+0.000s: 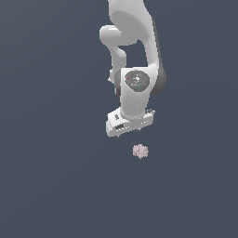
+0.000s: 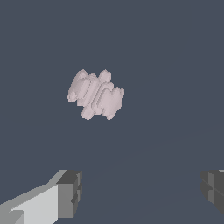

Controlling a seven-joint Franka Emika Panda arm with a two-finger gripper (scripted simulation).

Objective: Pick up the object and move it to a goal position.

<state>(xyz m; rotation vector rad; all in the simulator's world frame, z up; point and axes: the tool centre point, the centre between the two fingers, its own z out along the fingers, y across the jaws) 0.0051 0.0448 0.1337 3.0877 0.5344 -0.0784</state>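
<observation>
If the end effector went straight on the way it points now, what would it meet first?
Probably the bare dark surface. In the wrist view the open end effector has the pink blob off its centreline, not between its fingers. Depth is unclear, so a finger might graze it.

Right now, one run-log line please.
stage: approach | gripper: open, empty | pink blob: ungrasped, outside fingers

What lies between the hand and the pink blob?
Nothing: only bare dark floor separates the hand from the pink blob, as the wrist view shows.
</observation>
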